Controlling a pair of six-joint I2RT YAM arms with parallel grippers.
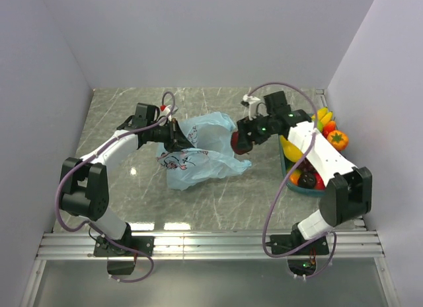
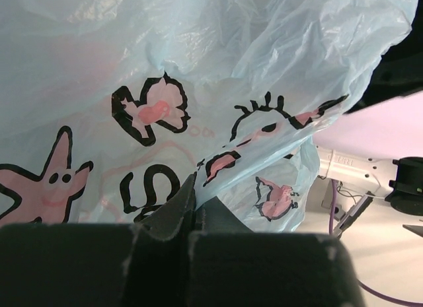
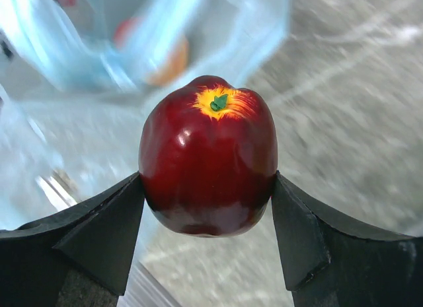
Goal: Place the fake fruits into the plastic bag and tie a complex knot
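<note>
Light-blue translucent plastic bag [image 1: 198, 152], printed with pink cartoon sea creatures, is held above the grey marble table [image 1: 125, 115], its film pinched in the clenched left gripper [image 2: 195, 204]. Just beside it, a glossy dark-red fake apple [image 3: 208, 155] is grasped by the right gripper [image 3: 207, 188].

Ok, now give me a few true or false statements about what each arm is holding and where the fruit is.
1. The right fingers grip a dark red apple. True.
2. The left fingers are open and off the bag. False: they are pinched shut on its plastic.
3. The tray on the right is empty. False: it holds several fruits, a yellow banana among them.
4. The bag carries a pink starfish drawing. True.
</note>
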